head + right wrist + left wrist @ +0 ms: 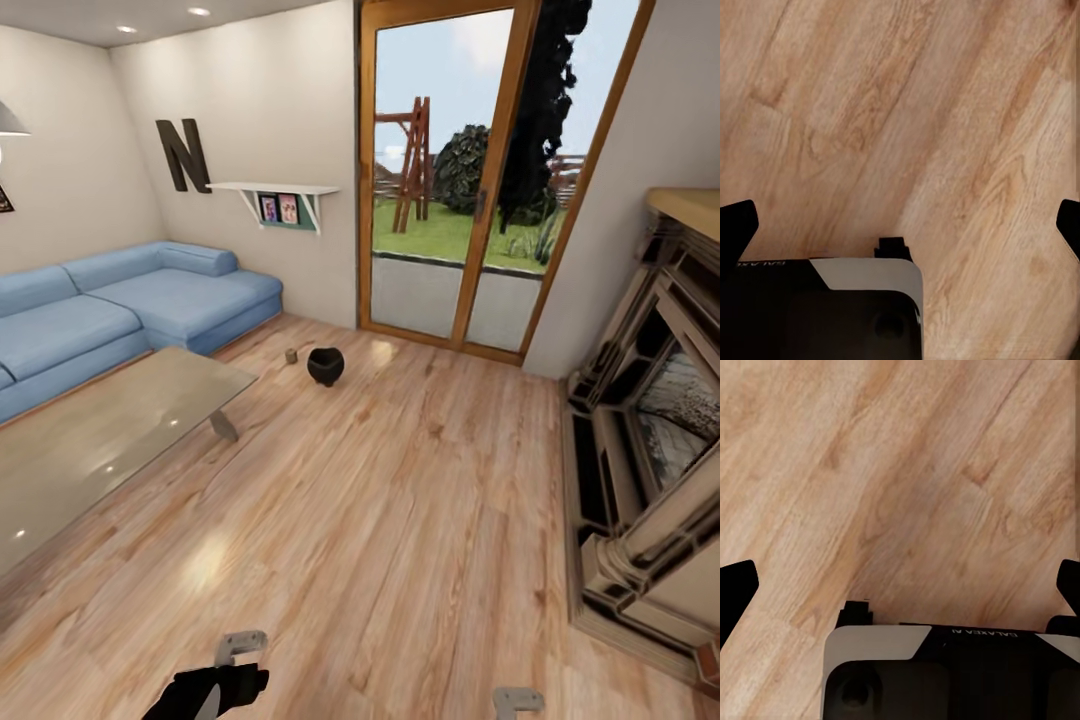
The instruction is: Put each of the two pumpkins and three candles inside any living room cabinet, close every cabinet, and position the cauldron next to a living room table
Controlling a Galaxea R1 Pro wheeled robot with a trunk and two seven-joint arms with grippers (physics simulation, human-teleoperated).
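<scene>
The black cauldron (325,366) sits on the wooden floor in front of the glass door, a short way beyond the far corner of the glass-topped table (110,430). One small stubby candle (291,355) stands on the floor just left of the cauldron. The pumpkins and the cabinet are out of view. My left gripper (240,645) (900,585) and right gripper (518,700) (900,221) hang low near me, both open, with bare floor between their fingers. Both are far from the cauldron.
A blue corner sofa (120,310) lines the left wall behind the table. A large fireplace surround (650,440) juts out along the right wall. A wood-framed glass door (460,180) fills the far wall. Open floor (400,500) runs from me to the cauldron.
</scene>
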